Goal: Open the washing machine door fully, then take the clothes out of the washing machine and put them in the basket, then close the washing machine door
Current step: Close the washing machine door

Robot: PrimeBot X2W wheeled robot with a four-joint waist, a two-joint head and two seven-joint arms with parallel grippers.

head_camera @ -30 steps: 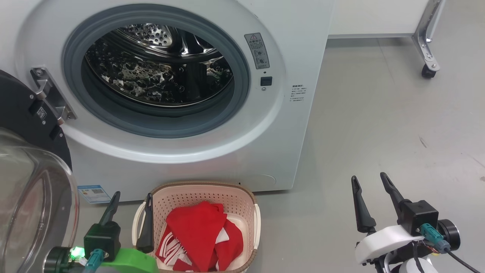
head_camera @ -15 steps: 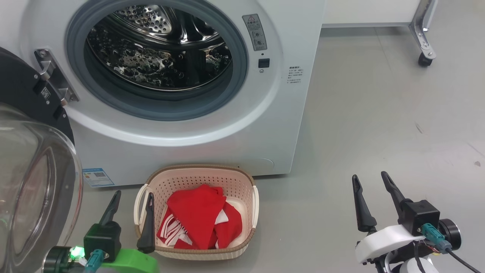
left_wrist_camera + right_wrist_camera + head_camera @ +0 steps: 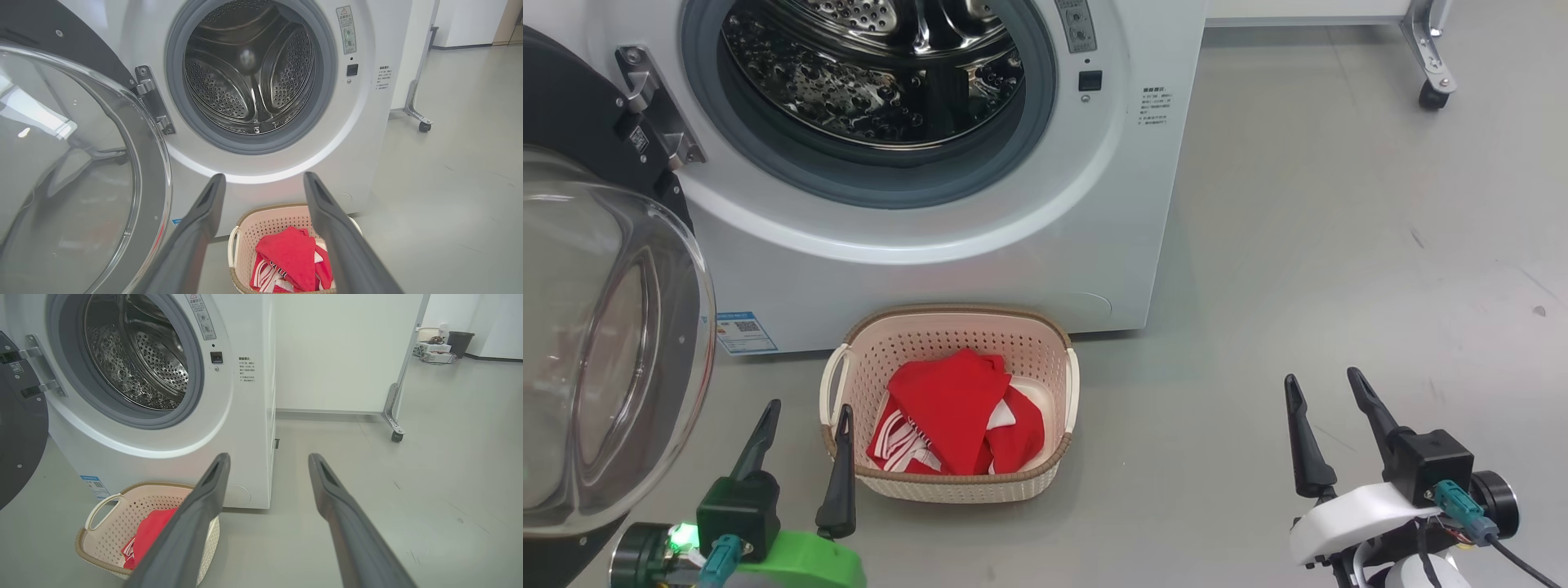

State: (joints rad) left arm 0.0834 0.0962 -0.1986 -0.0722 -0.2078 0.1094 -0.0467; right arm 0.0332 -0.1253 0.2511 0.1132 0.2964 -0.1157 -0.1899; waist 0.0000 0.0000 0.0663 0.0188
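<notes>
Both arms hang with jaws spread and empty. The left gripper [image 3: 810, 406] is just beside the near-left corner of the basket [image 3: 947, 336], and the right gripper [image 3: 1321, 376] is well off to the right. Just ahead of the left gripper, the clothes [image 3: 952, 404] lie in the basket. Beyond it, the washing machine [image 3: 931, 269] shows a bare drum [image 3: 866, 90]. Over the last second the head camera's view has dipped, and both grippers have come down with it. The washing machine door [image 3: 605, 327], to the left gripper's left, stands open, so closing it looks like the one step left.
</notes>
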